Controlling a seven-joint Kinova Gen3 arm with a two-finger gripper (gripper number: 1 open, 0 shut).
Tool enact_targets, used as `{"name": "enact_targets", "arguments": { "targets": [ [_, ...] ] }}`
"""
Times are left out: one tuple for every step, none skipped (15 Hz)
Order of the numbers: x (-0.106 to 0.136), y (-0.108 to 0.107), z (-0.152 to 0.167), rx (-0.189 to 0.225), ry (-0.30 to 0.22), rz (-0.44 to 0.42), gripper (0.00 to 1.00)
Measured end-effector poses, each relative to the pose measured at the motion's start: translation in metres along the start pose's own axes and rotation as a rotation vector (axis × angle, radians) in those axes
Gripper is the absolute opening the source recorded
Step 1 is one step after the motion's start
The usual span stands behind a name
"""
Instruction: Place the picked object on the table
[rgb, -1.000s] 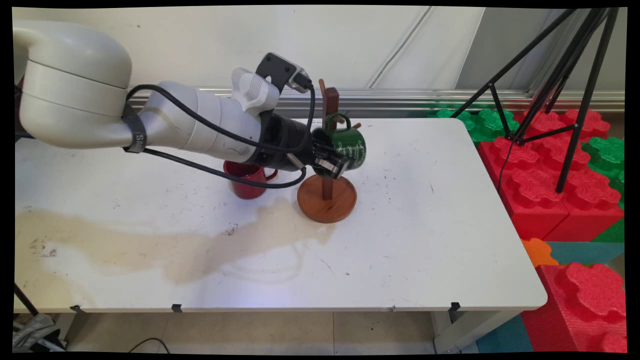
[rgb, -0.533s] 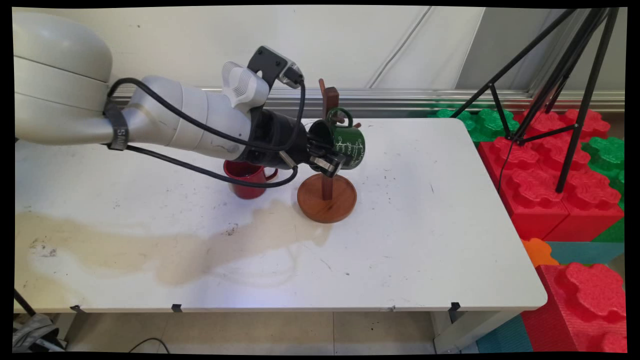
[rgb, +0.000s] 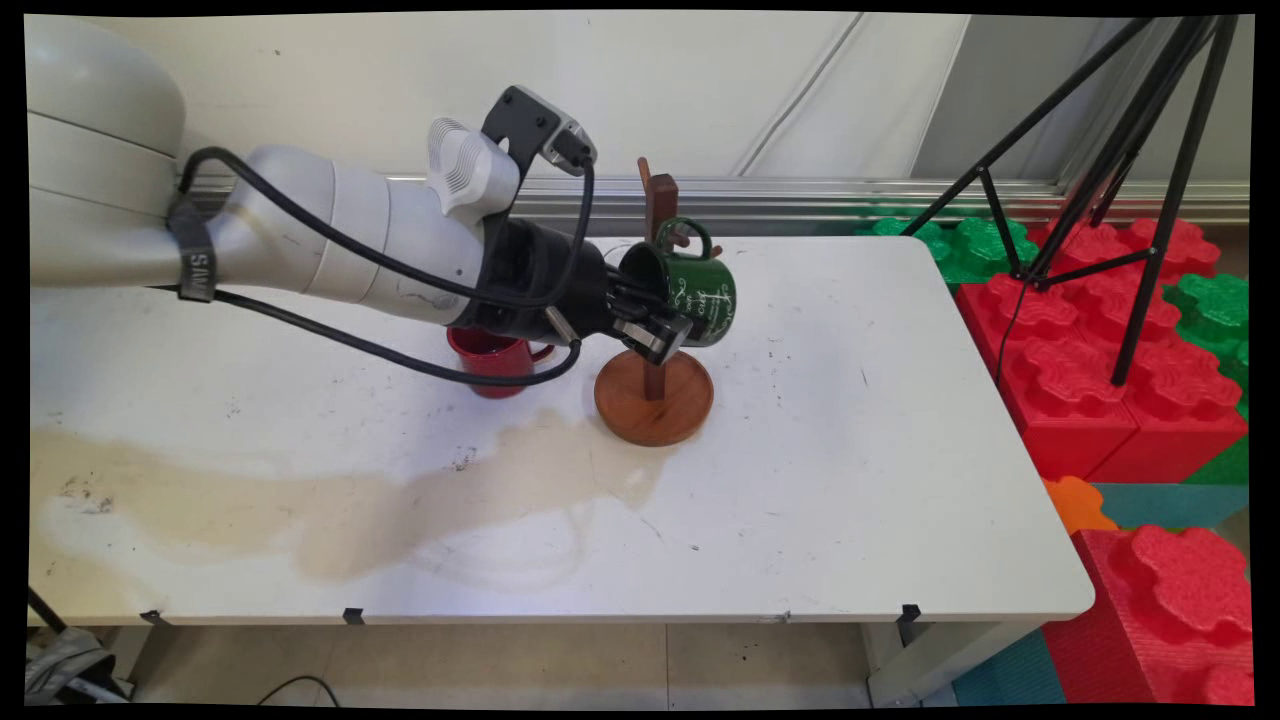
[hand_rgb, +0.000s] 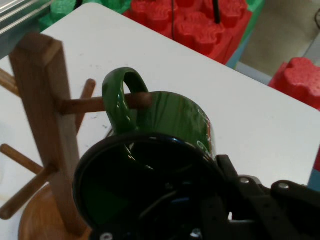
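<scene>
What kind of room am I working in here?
Probably a robotics lab or test room: a stained white table, a tripod beside it, and foam blocks stacked on the floor.

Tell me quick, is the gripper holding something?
The gripper is closed on the green mug, whose handle is hooked over a peg of the wooden mug stand.

I counted two mugs: one green mug (rgb: 695, 290) and one red mug (rgb: 490, 362). There was one wooden mug tree (rgb: 654, 380) and one tripod (rgb: 1110, 150).
</scene>
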Motion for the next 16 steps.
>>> {"name": "enact_targets", "arguments": {
  "targets": [
    [0.0,0.002,-0.002,-0.009,0.0,0.001,0.0],
    [0.0,0.004,-0.004,-0.017,0.0,0.003,0.0],
    [-0.001,0.007,-0.006,-0.027,-0.001,0.004,0.0],
    [-0.001,0.009,-0.008,-0.037,-0.003,0.007,0.0],
    [-0.002,0.012,-0.009,-0.048,-0.005,0.009,0.0],
    [-0.002,0.015,-0.012,-0.062,-0.008,0.013,0.0],
    [-0.003,0.018,-0.013,-0.076,-0.012,0.016,0.0],
    [-0.005,0.022,-0.016,-0.093,-0.019,0.021,0.0],
    [-0.006,0.025,-0.018,-0.107,-0.029,0.028,0.0],
    [-0.008,0.027,-0.021,-0.114,-0.04,0.037,0.0],
    [-0.009,0.028,-0.023,-0.117,-0.049,0.043,0.0],
    [-0.011,0.029,-0.025,-0.116,-0.064,0.056,0.0],
    [-0.012,0.029,-0.027,-0.113,-0.075,0.064,0.0],
    [-0.014,0.029,-0.031,-0.103,-0.096,0.08,0.0],
    [-0.015,0.028,-0.034,-0.092,-0.116,0.094,0.0],
    [-0.016,0.027,-0.038,-0.076,-0.14,0.109,0.0]
  ]
}}
